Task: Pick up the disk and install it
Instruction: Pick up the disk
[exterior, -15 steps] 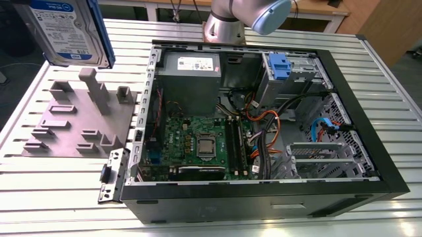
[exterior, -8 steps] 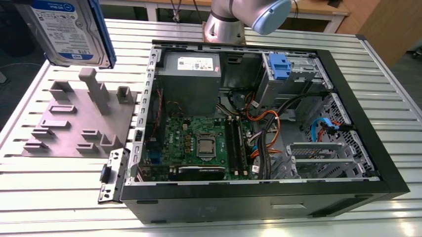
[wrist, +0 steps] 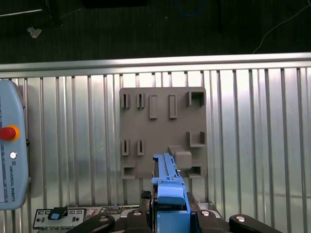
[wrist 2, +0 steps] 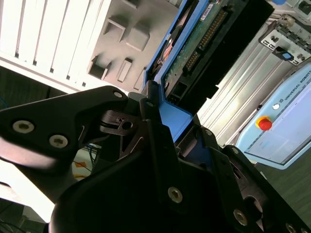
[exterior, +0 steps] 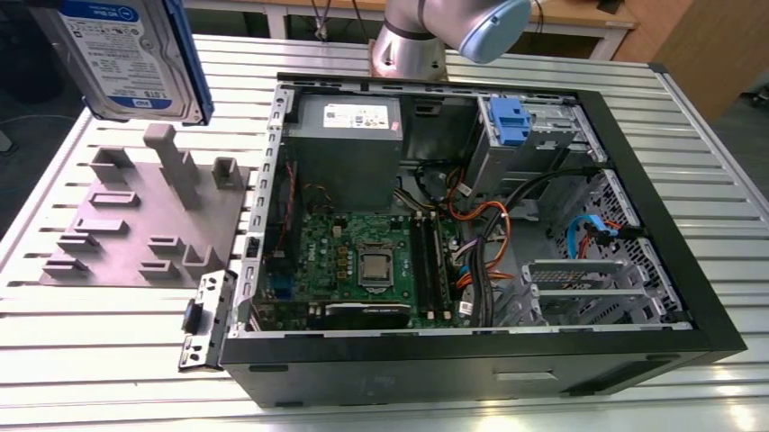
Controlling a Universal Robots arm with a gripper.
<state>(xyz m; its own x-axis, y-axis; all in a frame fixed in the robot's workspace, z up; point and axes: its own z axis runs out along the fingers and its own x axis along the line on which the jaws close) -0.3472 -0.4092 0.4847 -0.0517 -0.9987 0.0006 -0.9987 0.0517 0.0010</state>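
My gripper (wrist 2: 177, 127) and its load, with the work area beyond. My black fingers (wrist 2: 152, 141) are clamped from both sides on the blue carrier rail of the disk (wrist 2: 194, 43). The disk's green circuit-board side faces the second wrist view. In the first wrist view the disk (wrist: 167, 175) is seen edge-on as a blue strip between the sides of my gripper (wrist: 170, 209).

In the exterior view the disk (exterior: 126, 54) hangs at eleven o'clock, label towards the camera, lifted clear of everything on the table. Below it lies the grey fixture plate (exterior: 132, 225), with raised blocks and slots, also seen in the first wrist view (wrist: 163, 126). The plate rests on the slatted metal table (exterior: 72, 324).

At three o'clock of the plate, just beside it, stands the open computer case (exterior: 481, 360). Its motherboard (exterior: 360, 256) lies towards six o'clock. A grey power-supply box (exterior: 348, 153) sits at twelve, and a drive cage (exterior: 547, 135) with a blue latch (exterior: 511, 121) at one. Beyond the case, at twelve o'clock, my arm (exterior: 409, 45) rises from the table. A teach pendant (wrist: 12, 155) with a red button (wrist: 8, 132) lies on the table, apart from the plate.
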